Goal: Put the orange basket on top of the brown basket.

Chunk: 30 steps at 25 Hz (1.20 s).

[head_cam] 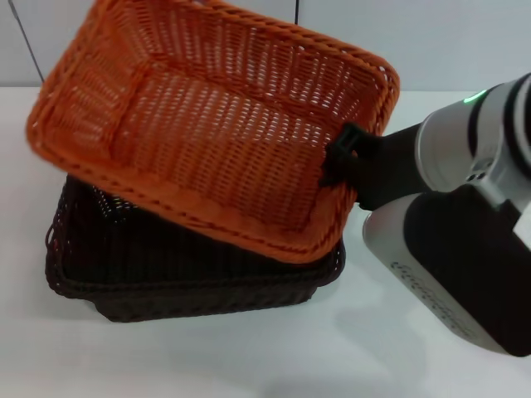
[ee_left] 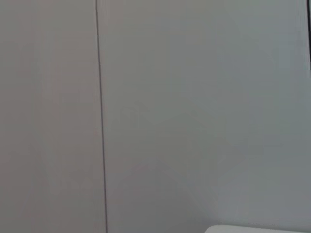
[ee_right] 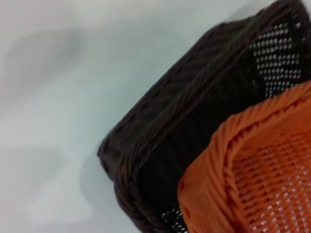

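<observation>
The orange basket (head_cam: 216, 124) hangs tilted in the air, its far left corner raised, directly over the brown basket (head_cam: 166, 282). My right gripper (head_cam: 342, 157) is shut on the orange basket's right rim, one black finger showing inside the wall. The brown basket rests on the white table, mostly covered by the orange one. In the right wrist view the orange basket's corner (ee_right: 252, 179) sits close above the brown basket's rim (ee_right: 194, 131). My left gripper is out of view; its wrist camera faces a blank wall.
The white table (head_cam: 265, 365) spreads around the baskets, with open surface in front and to the left. My right arm's bulky white and black forearm (head_cam: 465, 257) fills the right side. A pale wall stands behind the table.
</observation>
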### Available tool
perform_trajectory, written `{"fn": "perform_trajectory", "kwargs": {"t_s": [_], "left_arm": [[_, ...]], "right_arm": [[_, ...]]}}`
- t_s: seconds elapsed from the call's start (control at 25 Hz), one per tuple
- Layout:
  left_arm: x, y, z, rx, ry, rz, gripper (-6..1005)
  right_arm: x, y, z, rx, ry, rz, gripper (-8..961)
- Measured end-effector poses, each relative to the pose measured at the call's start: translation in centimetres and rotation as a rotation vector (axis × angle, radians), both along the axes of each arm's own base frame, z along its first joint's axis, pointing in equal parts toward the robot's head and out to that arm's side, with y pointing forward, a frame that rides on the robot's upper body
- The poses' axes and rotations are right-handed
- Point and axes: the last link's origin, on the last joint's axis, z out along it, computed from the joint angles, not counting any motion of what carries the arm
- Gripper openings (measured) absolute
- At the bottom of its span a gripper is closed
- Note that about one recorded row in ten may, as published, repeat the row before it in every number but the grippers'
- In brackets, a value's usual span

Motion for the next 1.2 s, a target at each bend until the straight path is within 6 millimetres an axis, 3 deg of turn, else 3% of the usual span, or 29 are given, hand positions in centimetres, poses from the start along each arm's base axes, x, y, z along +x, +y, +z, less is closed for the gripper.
{"fn": "perform_trajectory", "kwargs": {"t_s": [0.52,0.8,1.04,1.2], "left_arm": [[0.6,0.0,-1.1,-0.02,-0.027,-0.015,769],[0.6,0.1,-1.1,-0.025,-0.026,-0.017,768],[0.7,0.4,-1.1,-0.033,-0.023,-0.025,768],[0.8,0.7,-1.2,-0.042,-0.026,-0.028,769]], "right_arm": [[1.1,0.4,-2.7,-0.062,-0.067,0.056,213],[2.0,0.2,-3.7,0.017,-0.066,-0.008,222],[1.7,-1.1,-3.1,0.03,-0.026,-0.008,230],[1.4,-2.8,-3.2,0.009,-0.009,0.007,406]]}}
